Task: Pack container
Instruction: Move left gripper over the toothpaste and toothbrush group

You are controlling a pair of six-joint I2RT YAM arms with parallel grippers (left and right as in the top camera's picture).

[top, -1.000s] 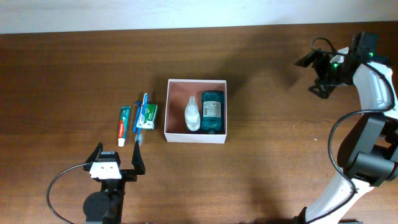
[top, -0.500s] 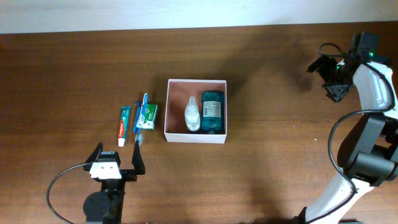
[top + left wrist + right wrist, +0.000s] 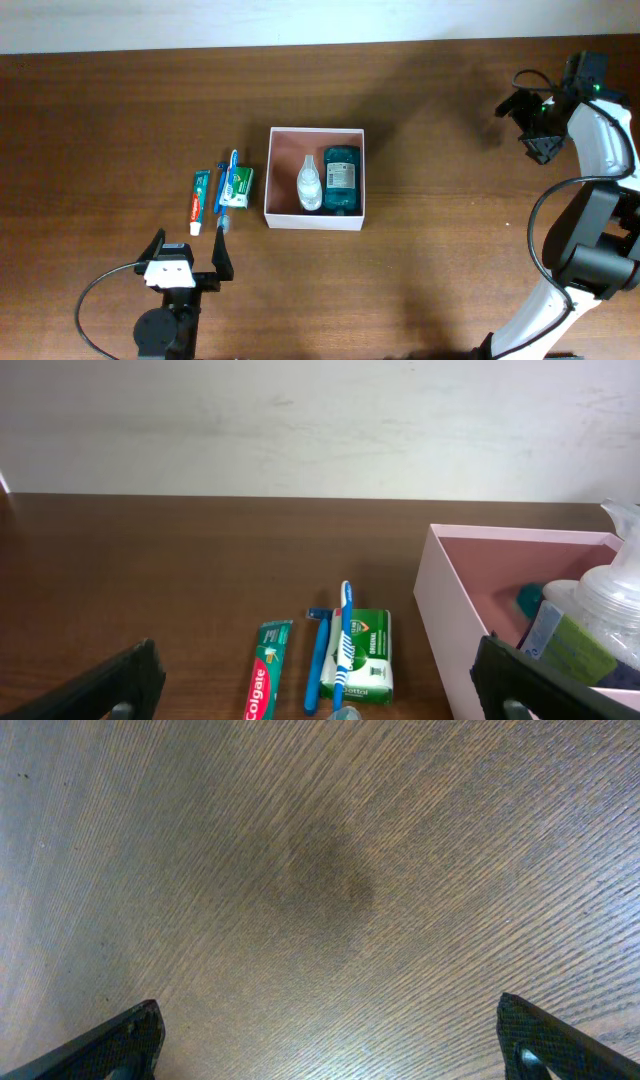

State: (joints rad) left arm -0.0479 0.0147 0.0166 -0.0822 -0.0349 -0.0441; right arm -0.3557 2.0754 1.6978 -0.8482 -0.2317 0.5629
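Right gripper (image 3: pixel 528 125) has swung over bare table (image 3: pixel 450 250) far right, fingers wide and empty, left gripper (image 3: pixel 190 251) also spread empty near toothpaste (image 3: pixel 200 197), container (image 3: pixel 314 220) mid-table already holds two bottles (image 3: pixel 341 178), so toothpaste, toothbrush (image 3: pixel 228 188) likely go next.

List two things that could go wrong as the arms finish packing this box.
1. The toothbrush lies on the carton; grasping either may knock the other aside.
2. The clear bottle and teal bottle fill much of the box, so the toothpaste may catch going in.
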